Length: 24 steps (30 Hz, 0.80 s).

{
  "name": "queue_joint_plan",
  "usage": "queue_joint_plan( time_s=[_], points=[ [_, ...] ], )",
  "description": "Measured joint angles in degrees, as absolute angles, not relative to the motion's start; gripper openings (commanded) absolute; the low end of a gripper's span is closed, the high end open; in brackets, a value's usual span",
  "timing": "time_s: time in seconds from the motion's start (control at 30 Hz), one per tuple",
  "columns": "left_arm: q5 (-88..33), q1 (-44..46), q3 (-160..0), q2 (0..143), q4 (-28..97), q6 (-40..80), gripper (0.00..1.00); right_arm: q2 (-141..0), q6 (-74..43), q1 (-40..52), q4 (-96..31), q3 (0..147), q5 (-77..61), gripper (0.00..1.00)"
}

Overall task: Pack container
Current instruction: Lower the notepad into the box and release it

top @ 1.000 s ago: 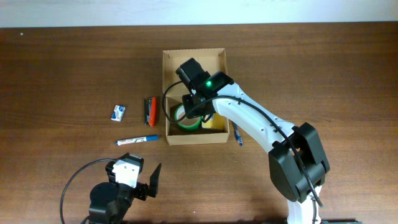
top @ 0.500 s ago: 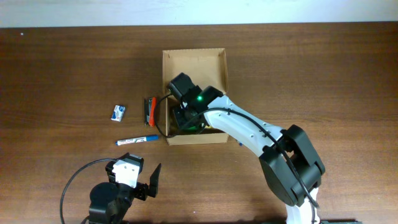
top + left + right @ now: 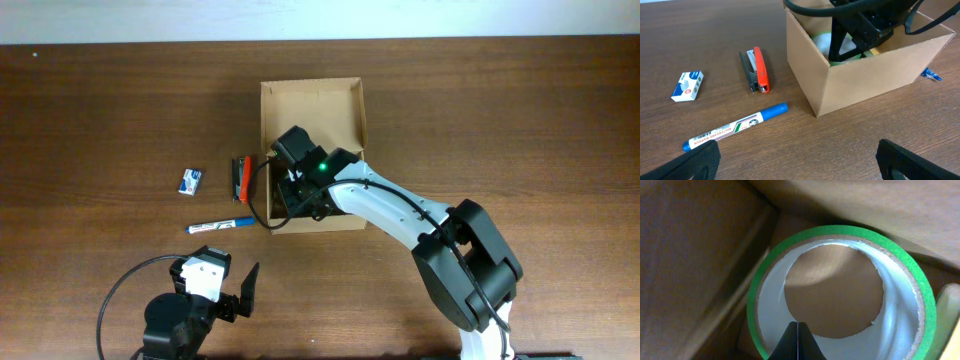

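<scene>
The container (image 3: 320, 108) is an open tan cardboard box at mid-table, and its near wall (image 3: 875, 82) also shows in the left wrist view. A green tape roll (image 3: 840, 234) lies flat in its near-left corner, with a yellow item (image 3: 951, 315) beside it. My right arm (image 3: 385, 205) reaches down into the box. My right gripper (image 3: 797, 331) is shut, empty, its tips pointing into the roll's hole. My left gripper (image 3: 800, 165) hovers wide open and empty over the table, near the box's front corner.
Left of the box lie an orange-and-grey stapler (image 3: 241, 177), a blue marker (image 3: 220, 225) and a small blue-and-white packet (image 3: 190, 181). A small blue item (image 3: 384, 222) lies at the box's right side. The left arm's base (image 3: 185, 315) sits at the front edge.
My right arm has dropped lower into the box and shifted toward its near-left corner, now covering the tape roll from overhead. The left arm has not moved.
</scene>
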<state>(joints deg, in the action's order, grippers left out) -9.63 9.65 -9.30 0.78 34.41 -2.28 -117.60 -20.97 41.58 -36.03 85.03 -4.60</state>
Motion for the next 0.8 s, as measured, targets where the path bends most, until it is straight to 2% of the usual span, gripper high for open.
queue_joint_plan(
  time_s=[0.8],
  points=[
    [-9.6, 9.6, -9.3, 0.8, 34.4, -2.3, 1.0, -117.6, -19.0, 41.6, -32.4, 84.9, -13.4, 0.04]
  ],
)
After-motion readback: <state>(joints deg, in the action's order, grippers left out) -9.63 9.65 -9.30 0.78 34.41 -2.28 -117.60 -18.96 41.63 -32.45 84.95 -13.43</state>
